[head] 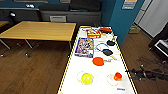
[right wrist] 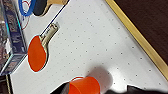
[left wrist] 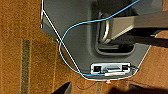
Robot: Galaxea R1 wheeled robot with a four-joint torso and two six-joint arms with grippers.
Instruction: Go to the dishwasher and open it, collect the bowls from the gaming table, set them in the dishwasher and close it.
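A yellow bowl [head: 86, 78] and a smaller orange bowl [head: 117, 76] sit on the near end of the long white gaming table [head: 100, 86], which has a dotted top and a yellow rim. My right gripper [head: 131, 72] reaches in from the right, just beside the table's edge and close to the orange bowl. In the right wrist view the orange bowl [right wrist: 83, 86] lies between my widely spread dark fingertips [right wrist: 62, 88], untouched. My left gripper [left wrist: 100, 90] hangs open beside my grey base [left wrist: 82, 32], over wooden floor. The dishwasher is out of view.
A red paddle [head: 98, 61], two black paddles [head: 108, 52], a blue ring and game boxes [head: 84, 47] cover the table's middle and far end. A wooden table [head: 37, 30] stands left, a blue pillar [head: 122, 17] behind, dark equipment [head: 160, 45] right.
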